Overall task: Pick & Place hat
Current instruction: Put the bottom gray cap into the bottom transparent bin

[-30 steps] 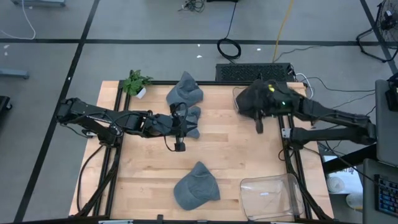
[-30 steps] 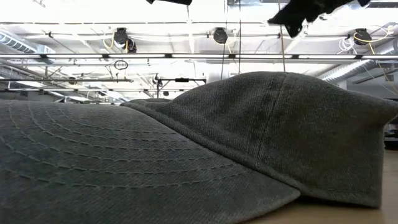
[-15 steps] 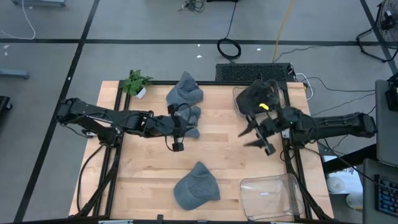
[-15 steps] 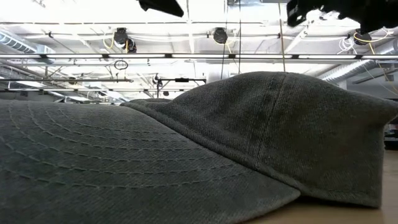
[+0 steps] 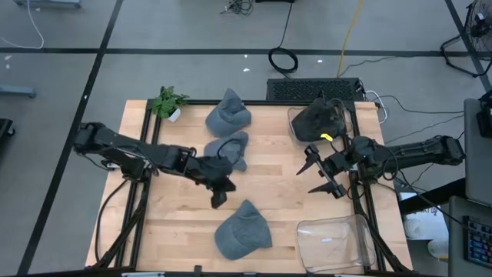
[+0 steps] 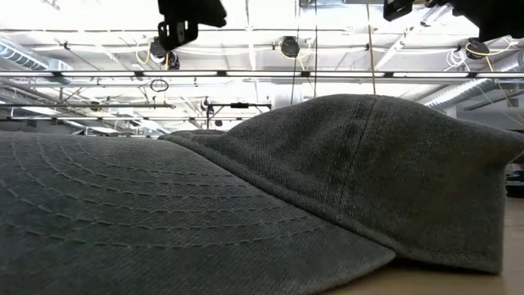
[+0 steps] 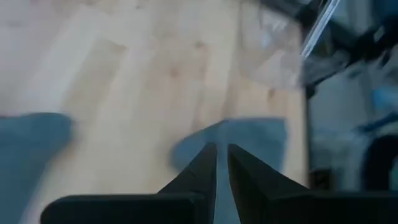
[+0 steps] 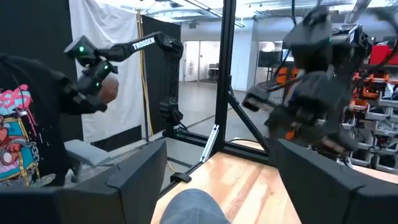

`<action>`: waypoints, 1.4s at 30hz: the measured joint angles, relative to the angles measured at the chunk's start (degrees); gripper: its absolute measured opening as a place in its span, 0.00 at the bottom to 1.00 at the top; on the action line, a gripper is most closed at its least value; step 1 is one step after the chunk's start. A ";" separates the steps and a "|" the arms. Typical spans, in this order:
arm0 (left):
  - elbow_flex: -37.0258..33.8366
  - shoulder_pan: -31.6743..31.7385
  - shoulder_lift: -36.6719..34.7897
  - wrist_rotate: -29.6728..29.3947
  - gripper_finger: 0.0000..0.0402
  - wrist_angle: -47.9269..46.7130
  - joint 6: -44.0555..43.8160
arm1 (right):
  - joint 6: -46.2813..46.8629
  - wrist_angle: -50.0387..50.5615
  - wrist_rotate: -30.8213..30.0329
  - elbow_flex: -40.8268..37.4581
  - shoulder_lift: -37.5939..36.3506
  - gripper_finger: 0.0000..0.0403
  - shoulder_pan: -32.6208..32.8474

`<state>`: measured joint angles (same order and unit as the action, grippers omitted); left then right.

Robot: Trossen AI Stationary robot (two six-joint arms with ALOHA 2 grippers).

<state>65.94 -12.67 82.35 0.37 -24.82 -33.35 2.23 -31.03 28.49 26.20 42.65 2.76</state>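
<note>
Beside the plant (image 5: 167, 101), two hats (image 5: 229, 128) lie one behind the other.

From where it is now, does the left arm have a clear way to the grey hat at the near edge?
Probably yes: the left gripper, shut and empty, hangs just beside the grey hat, with only bare table between them.

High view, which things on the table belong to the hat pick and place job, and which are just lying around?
Job:
grey hats: rear, middle, front
dark hat in the rear clear bin
front clear bin
left gripper, shut, empty
right gripper, open, empty

Lying about:
small potted plant
</note>
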 joint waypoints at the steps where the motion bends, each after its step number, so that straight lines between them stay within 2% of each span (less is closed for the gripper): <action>1: -1.03 -0.58 0.41 0.01 0.12 0.44 -2.24 | -0.10 0.00 0.03 0.00 0.01 0.71 -0.01; 6: -4.90 -3.12 6.41 1.61 0.12 1.45 -7.46 | -1.11 0.13 0.05 0.00 0.02 0.69 -0.02; 10: -4.16 -6.67 12.17 9.76 0.12 3.68 -6.52 | -1.39 0.11 0.05 0.00 -0.01 0.69 -0.02; 12: -3.38 -8.70 14.39 11.21 0.12 7.55 -4.00 | -1.37 0.39 0.05 0.00 -0.01 0.69 -0.02; 17: -3.20 -12.33 16.91 10.81 0.12 15.88 1.92 | -1.39 1.06 0.06 0.00 0.15 0.68 -0.02; 22: -3.14 -14.03 19.13 4.00 0.11 17.79 6.00 | -1.33 1.35 -0.16 0.00 0.43 0.68 -0.02; 26: -3.26 -15.97 23.48 6.89 0.03 23.36 11.30 | -1.24 1.29 -0.83 0.00 0.59 0.68 -0.02; 29: -2.41 -17.06 26.46 7.80 0.02 26.96 10.29 | -0.88 1.60 -2.76 0.04 0.47 0.68 -0.09; 36: -2.39 -16.93 28.45 8.08 0.01 20.09 2.11 | -1.04 1.64 -3.19 0.04 1.01 0.67 -0.07; 42: -2.47 -16.87 25.65 8.69 0.02 10.83 3.22 | -0.99 1.90 -3.19 0.04 1.27 0.67 -0.09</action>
<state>63.46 -29.54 108.01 9.06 -13.99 -30.13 1.23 -29.13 25.30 26.24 43.92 2.68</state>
